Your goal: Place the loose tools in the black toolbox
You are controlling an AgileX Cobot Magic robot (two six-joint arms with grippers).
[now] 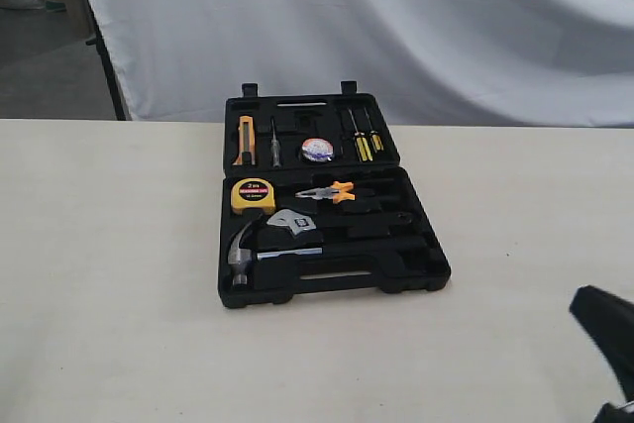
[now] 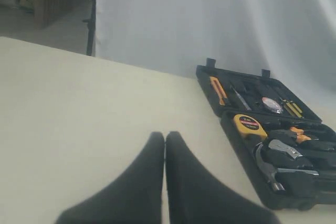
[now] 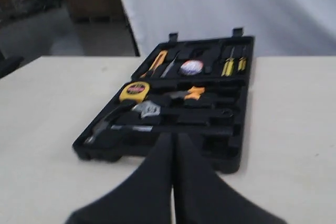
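The black toolbox [image 1: 408, 274] lies open in the middle of the table, lid flat at the back. Its recesses hold a yellow tape measure [image 1: 253, 195], a hammer [image 1: 242, 251], a wrench [image 1: 292, 222], orange-handled pliers [image 1: 333, 191], a utility knife [image 1: 244, 140], a tape roll [image 1: 317, 150] and screwdrivers [image 1: 363, 138]. No tool lies loose on the table in any view. My left gripper [image 2: 165, 136] is shut and empty, over bare table to the left of the toolbox [image 2: 237, 142]. My right gripper [image 3: 174, 136] is shut and empty, in front of the toolbox [image 3: 237, 153]; its tip [image 1: 584, 304] shows at the lower right.
A cream table [image 1: 109, 274] stretches wide on both sides of the case. A white cloth backdrop [image 1: 396, 17] hangs behind the far edge. A dark stand leg [image 1: 107, 76] rises at the back left.
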